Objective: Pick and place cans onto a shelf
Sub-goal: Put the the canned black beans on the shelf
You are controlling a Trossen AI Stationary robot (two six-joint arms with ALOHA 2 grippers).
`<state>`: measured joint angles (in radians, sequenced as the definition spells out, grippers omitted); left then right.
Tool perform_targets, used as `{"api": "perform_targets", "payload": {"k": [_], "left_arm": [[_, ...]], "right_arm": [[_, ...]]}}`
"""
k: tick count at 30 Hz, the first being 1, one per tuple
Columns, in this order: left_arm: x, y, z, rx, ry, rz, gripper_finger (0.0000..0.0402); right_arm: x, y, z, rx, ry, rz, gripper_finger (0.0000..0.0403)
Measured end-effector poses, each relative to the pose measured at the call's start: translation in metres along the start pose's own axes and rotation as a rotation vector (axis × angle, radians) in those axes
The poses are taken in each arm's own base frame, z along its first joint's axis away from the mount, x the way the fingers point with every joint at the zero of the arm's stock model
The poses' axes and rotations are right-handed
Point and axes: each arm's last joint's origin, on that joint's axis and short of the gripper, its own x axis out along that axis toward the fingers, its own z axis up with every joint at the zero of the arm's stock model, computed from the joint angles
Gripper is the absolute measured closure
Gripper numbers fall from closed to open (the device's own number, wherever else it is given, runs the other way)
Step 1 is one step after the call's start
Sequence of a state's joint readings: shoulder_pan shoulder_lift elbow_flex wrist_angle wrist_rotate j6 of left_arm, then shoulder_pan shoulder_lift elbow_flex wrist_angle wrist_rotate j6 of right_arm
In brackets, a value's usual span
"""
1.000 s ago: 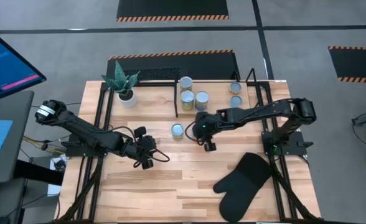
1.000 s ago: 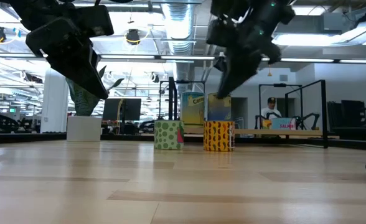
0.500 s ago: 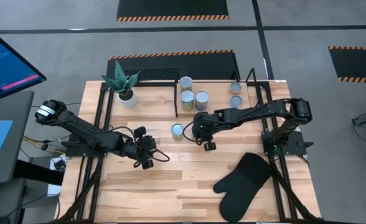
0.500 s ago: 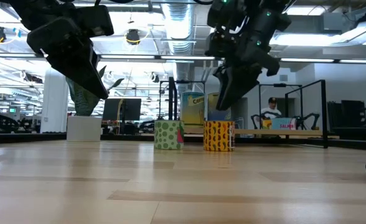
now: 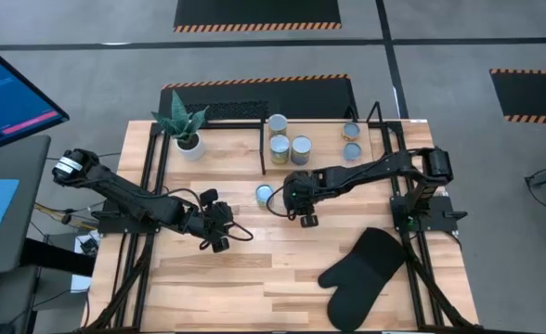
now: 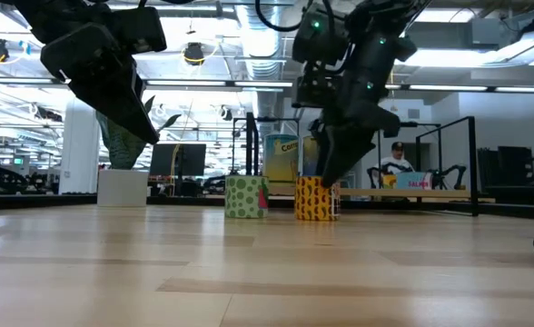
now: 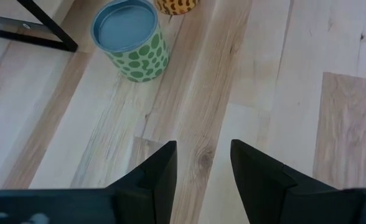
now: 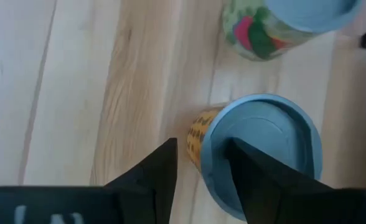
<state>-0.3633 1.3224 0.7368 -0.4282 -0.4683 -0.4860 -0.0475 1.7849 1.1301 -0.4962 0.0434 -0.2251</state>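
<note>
While the black oven mitt (image 5: 358,271) lies at the near right of the table (image 5: 282,288), the left gripper (image 5: 219,239) hangs over bare wood left of centre, its fingers (image 7: 160,168) a little apart and holding nothing. Just beyond it, the right gripper (image 5: 303,215) hovers low above the yellow can with dark spots (image 6: 316,199), fingers (image 8: 155,171) parted, one finger to the can's side and the other over its pale blue lid (image 8: 264,155); no contact is visible. Just beside that can stands the green-dotted can (image 6: 245,197), upright, its blue top (image 5: 265,194) clear in the high view. Farther back, three cans (image 5: 285,137) cluster together on the wood base of the shelf (image 5: 254,113), next to one of its thin black uprights. Two more cans (image 5: 351,141) stand at the far right, near the right arm's frame. The white plant pot (image 5: 189,144) with its spiky green plant sits at the far left corner.
</note>
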Motion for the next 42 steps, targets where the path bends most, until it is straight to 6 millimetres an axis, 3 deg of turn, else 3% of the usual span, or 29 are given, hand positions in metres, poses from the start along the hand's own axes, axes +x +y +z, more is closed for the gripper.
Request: {"api": "perform_targets", "payload": {"k": [5,11,19,24,31,38,42], "left_arm": [[0.0,0.0,0.0,0.0,0.0,0.001,0.0262],[0.0,0.0,0.0,-0.001,-0.001,0.002,0.0262],[0.0,0.0,0.0,-0.009,-0.004,0.002,0.0262],[0.0,0.0,0.0,-0.008,-0.003,0.004,0.0262],[0.0,0.0,0.0,0.003,-0.006,0.011,0.0262],[0.0,0.0,0.0,0.002,-0.008,0.013,0.0262],[0.0,0.0,0.0,0.003,-0.007,0.013,0.0262]], "right_arm": [[-0.005,0.002,-0.002,0.103,0.027,-0.038,0.0273],[-0.023,0.006,-0.011,0.169,0.096,-0.048,0.0384],[-0.055,0.018,-0.021,0.206,0.149,-0.066,0.0394],[-0.086,0.017,-0.029,0.189,0.137,-0.203,0.0389],[-0.115,-0.018,-0.04,0.227,0.089,-0.362,0.0396],[-0.119,-0.073,-0.062,0.305,0.144,-0.435,0.0388],[-0.117,-0.103,-0.071,0.344,0.089,-0.384,0.039]]}}
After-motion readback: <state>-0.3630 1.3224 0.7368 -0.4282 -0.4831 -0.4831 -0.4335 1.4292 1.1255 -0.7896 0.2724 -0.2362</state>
